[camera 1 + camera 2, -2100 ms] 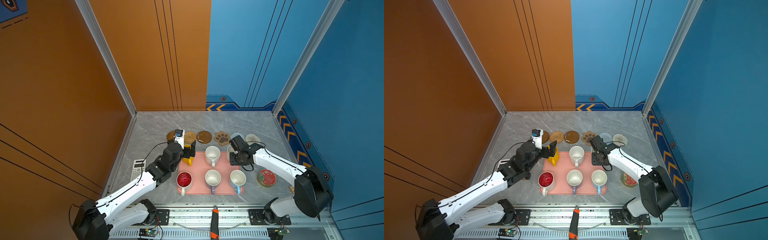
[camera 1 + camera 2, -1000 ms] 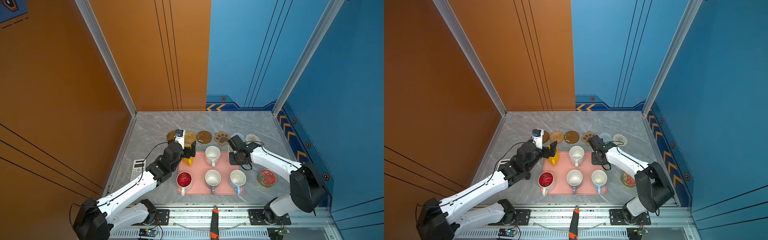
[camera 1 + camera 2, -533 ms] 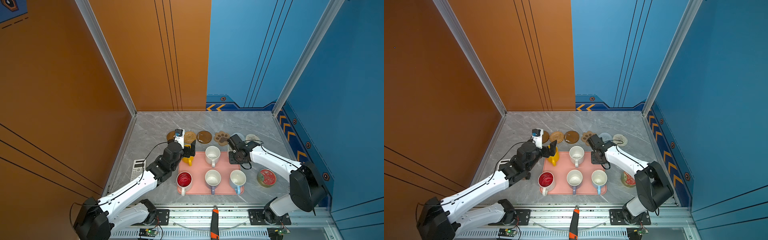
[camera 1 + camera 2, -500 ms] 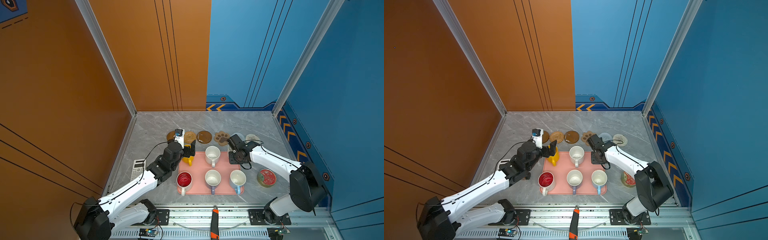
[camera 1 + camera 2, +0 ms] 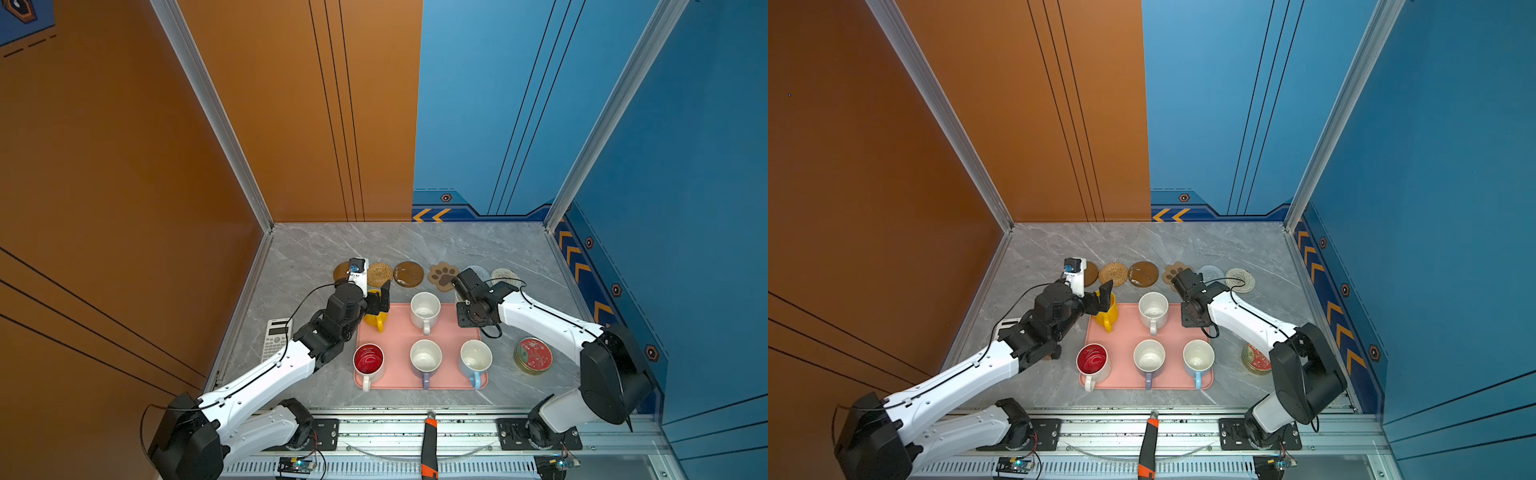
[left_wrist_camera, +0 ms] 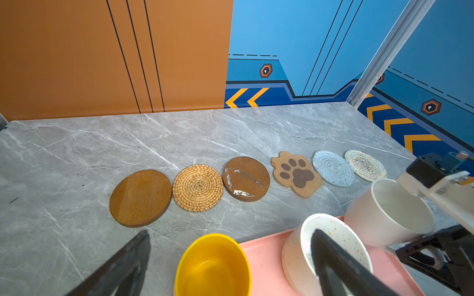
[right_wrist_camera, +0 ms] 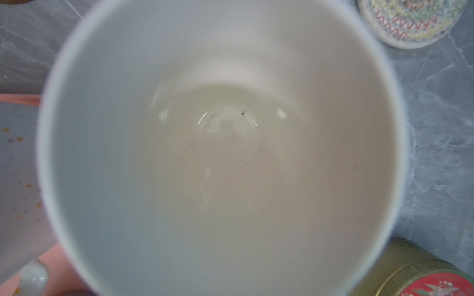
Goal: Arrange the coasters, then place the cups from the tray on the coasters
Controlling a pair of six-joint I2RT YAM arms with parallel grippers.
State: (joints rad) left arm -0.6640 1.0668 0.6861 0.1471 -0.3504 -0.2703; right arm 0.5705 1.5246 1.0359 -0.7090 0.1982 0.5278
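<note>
Left wrist: right hand (image 6: 436, 256) apparently grips tilted cream mug (image 6: 384, 215).

Solid yellow round ceramic mug (image 6: 213, 269) between the left gripper's (image 6: 230, 232) black jaws; white orange-speckled mug (image 6: 295, 256) alongside, on a plain pink flat tray (image 6: 266, 253). Plain cream-white round mug (image 7: 225, 141) in the right gripper (image 6: 436, 253), cream woven round coaster (image 7: 410, 20) with red-and-yellow zigzags near it.
</note>
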